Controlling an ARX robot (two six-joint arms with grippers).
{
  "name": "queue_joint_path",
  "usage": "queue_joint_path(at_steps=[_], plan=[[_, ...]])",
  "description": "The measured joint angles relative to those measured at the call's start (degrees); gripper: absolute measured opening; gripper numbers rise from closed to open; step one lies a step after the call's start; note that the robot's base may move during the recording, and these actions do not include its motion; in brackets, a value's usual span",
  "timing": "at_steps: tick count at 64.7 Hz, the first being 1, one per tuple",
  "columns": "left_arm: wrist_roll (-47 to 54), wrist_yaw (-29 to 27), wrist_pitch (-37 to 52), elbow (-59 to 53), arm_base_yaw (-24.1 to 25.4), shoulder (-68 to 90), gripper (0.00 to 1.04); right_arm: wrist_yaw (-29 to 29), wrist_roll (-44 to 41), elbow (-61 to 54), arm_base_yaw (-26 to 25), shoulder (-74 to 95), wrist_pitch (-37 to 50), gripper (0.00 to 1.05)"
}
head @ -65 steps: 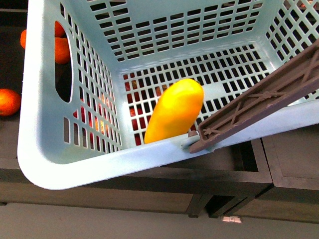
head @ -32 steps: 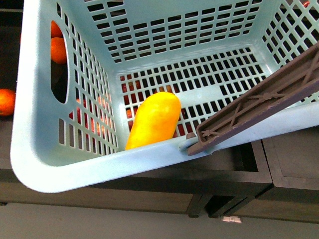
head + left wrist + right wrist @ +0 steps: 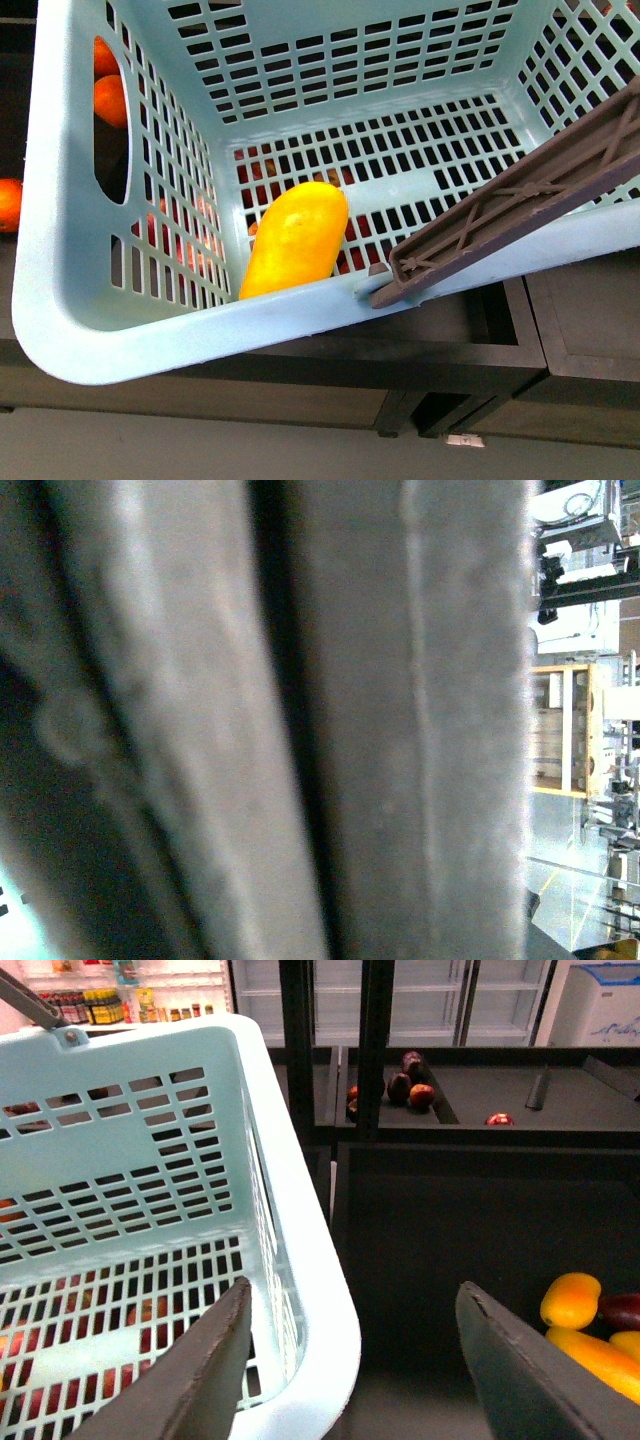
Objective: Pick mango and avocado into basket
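Since the earlier frame, the basket (image 3: pixel 60 250) has shifted toward the left of the front view. The mango (image 3: pixel 295 240) has slid across the slotted floor, away from the handle (image 3: pixel 530 195) and toward the near left corner. It now rests on the floor, tilted against the near wall.

**Step in hand.** Judge the mango half of the task done. The avocado remains to be picked. No fruit in view can be confirmed as the avocado.

**Tool state.**
- The right gripper (image 3: pixel 352 1290) stands wide open and holds nothing.
- The left wrist view is filled by a blurred grey surface. You cannot tell whether the left gripper is open or closed.

**Layout relative to the right gripper.**
1. The basket's rim lies just beside one finger.
2. A dark shelf (image 3: pixel 520 1090) lies well beyond the fingertips.
3. Yellow-orange fruit (image 3: pixel 570 1300) lies near the other finger.
4. Small dark fruit (image 3: pixel 410 1085) sits on the shelf, too small to identify.

**Next move.** It likely calls for carrying the open gripper away from the basket to find the avocado. Confirm green, pebbly skin before closing on anything.

**Clearance.** Room between the fingers is open. Keep the finger beside the rim clear of it, and mind the shelf's front edge.
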Motion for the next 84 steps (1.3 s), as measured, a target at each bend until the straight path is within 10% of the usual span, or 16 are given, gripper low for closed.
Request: queue_joint_path(at_steps=[14, 84], plan=[[-0.02, 0.13, 0.0, 0.0, -0.02, 0.0, 0.27, 0.02, 0.02, 0.0, 0.0, -0.04, 0.0, 0.97], [0.02, 0.26, -0.07, 0.0, -0.07, 0.0, 0.26, 0.07, 0.02, -0.31, -0.17, -0.11, -0.2, 0.96]])
